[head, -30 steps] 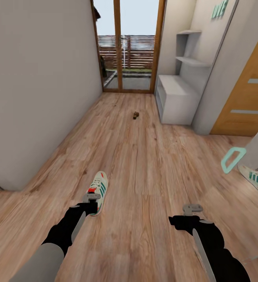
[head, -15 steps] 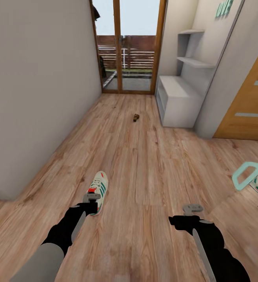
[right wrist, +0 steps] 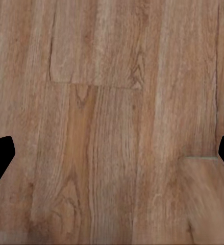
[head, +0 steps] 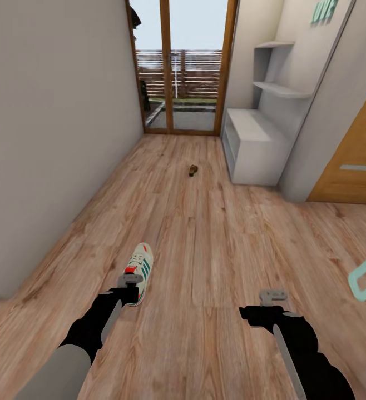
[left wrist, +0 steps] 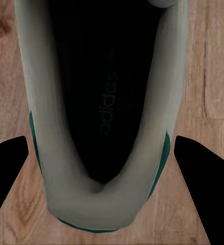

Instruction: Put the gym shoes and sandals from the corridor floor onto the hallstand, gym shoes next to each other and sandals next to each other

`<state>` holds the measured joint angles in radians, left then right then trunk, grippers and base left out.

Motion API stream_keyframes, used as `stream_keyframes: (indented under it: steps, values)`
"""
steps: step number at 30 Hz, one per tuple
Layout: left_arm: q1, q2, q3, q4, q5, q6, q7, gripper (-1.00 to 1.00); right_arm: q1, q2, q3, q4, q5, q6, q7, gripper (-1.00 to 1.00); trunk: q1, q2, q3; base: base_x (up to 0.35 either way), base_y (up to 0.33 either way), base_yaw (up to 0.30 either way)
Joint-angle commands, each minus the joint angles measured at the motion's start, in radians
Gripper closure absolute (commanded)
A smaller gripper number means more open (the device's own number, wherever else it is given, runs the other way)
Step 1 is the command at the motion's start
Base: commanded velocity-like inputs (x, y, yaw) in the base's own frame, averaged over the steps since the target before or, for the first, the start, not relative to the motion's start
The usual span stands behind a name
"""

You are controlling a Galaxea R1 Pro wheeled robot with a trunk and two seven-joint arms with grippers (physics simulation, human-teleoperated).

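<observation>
At 7 o'clock: left gripper (head: 132, 282) clamps gym shoe (head: 140, 269) | right gripper (head: 273, 296) spread, empty | view moved forward; hallstand (head: 256, 145) at 1 o'clock, carry on.

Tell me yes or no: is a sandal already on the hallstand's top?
No: the hallstand top is bare, and a sandal lies on the corridor floor.

One gym shoe (head: 139, 271), one brown sandal (head: 192, 170), one pale hallstand (head: 256, 149), two wall shelves (head: 277, 66) and two robot tools, left (head: 128, 279) and right (head: 273, 296).
</observation>
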<state>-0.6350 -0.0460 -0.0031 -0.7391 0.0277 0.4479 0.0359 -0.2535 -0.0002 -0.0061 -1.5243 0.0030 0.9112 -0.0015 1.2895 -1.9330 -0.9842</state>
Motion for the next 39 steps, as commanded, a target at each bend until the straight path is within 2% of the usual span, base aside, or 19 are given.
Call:
stream_keyframes:
  steps: [1, 15, 39]
  values:
    - [0.0, 0.0, 0.0, 0.0, 0.0, 0.0, -0.001, 1.0, 0.0, 0.0, 0.0, 0.0, 0.0, 0.0, 0.0, -1.0, 0.0, 0.0, 0.0, 0.271, -0.073, 0.0]
    - [0.0, 0.0, 0.0, 0.0, 0.0, 0.0, -0.001, 1.0, 0.0, 0.0, 0.0, 0.0, 0.0, 0.0, 0.0, -1.0, 0.0, 0.0, 0.0, 0.271, -0.073, 0.0]
    - [0.0, 0.0, 0.0, 0.001, 0.0, 0.0, -0.002, 1.0, 0.0, 0.0, 0.0, 0.0, 0.0, 0.0, 0.0, -1.0, 0.0, 0.0, 0.0, 0.271, -0.002, 0.0]
